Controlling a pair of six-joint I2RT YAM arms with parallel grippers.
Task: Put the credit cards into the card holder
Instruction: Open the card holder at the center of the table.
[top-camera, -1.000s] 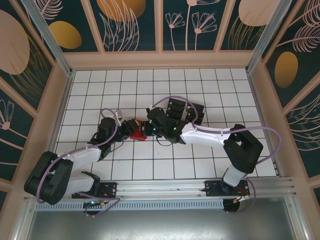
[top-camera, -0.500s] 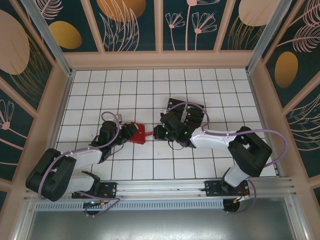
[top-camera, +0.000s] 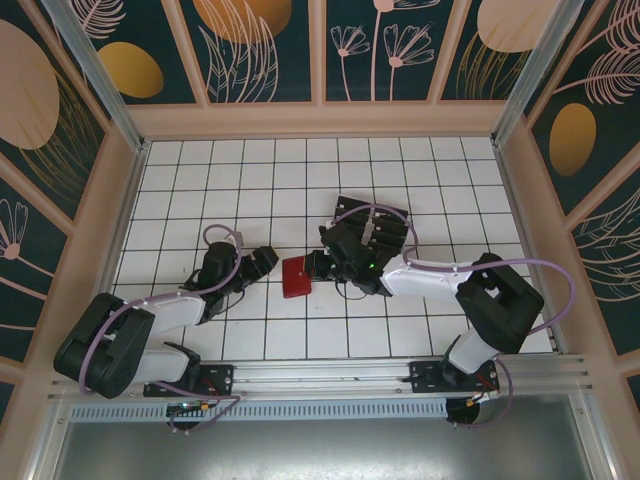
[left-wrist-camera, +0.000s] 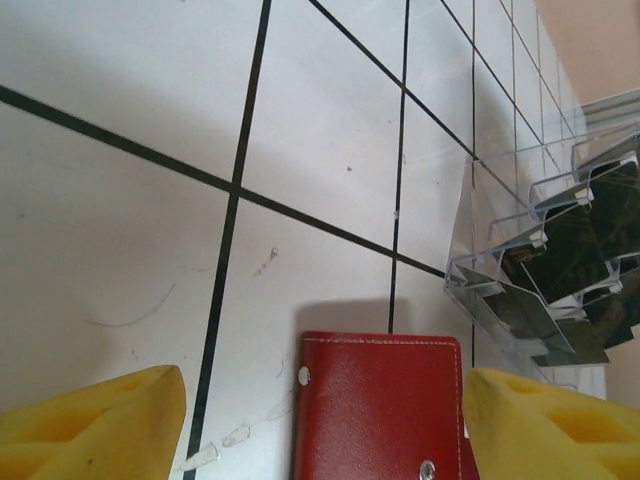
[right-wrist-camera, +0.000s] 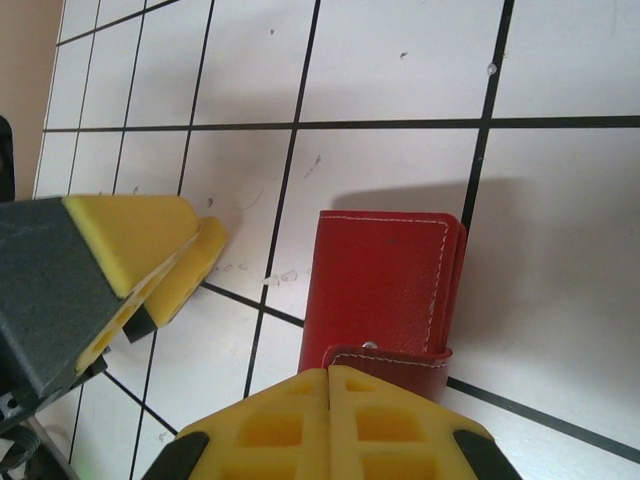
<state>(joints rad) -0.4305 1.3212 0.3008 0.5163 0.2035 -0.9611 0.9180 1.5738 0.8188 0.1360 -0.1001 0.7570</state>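
Left gripper (top-camera: 263, 260): pads spread, grasping nothing. Card holder (top-camera: 296, 277): just ahead, folded, flat on grid table (top-camera: 200, 180). Right gripper (right-wrist-camera: 330, 385): clenched, tips at tab (right-wrist-camera: 390, 362). Clear slotted tray (left-wrist-camera: 480, 250) with credit cards (left-wrist-camera: 565, 250): partly hidden behind right arm.

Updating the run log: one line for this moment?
card holder: closed, flat on table | left pincer: open, beside it | right pincer: shut, at its tab | credit cards: in clear tray

left gripper (top-camera: 262, 262) jaws opened, card holder (top-camera: 296, 277) released, now lying flat
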